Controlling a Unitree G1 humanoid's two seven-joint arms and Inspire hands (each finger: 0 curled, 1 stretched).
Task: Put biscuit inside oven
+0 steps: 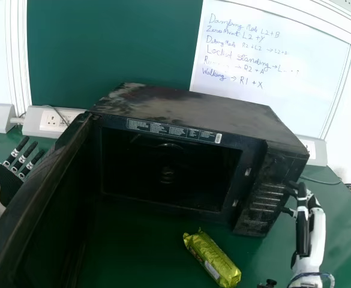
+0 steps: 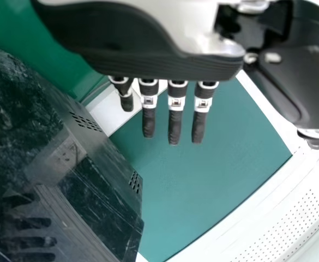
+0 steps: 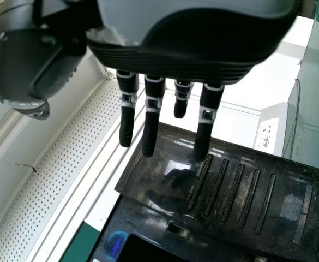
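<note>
At the far left the left hand (image 1: 8, 183) stands beyond the open door (image 1: 55, 180), its fingers (image 2: 174, 125) straight, spread a little and holding nothing; should it swing inward without clearing that panel, it would likely knock the door, which could half close over the opening or shift the whole oven (image 1: 193, 114). Next comes the dark cavity (image 1: 166, 174), whose raised sill could catch the packet's end if it is carried in too low. The biscuit packet (image 1: 212, 259) lies on the tabletop (image 1: 145, 252) in front of the opening, right of its middle; being rounded and smooth-wrapped, it may roll or slip away if pushed from one side or pinched off-centre. Farther right, the right hand (image 1: 317, 231) is beside the control panel (image 1: 265, 201), its fingers (image 3: 148, 134) extended, with nothing in them; drawn straight across towards the packet, it could bump the oven's front corner and turn it. As for the packet's lie, its long axis runs slantwise: the left end, with a crimped tip, points away from the robot towards the oven's opening, and the right end comes back nearer the robot, the whole length flat on the surface
</note>
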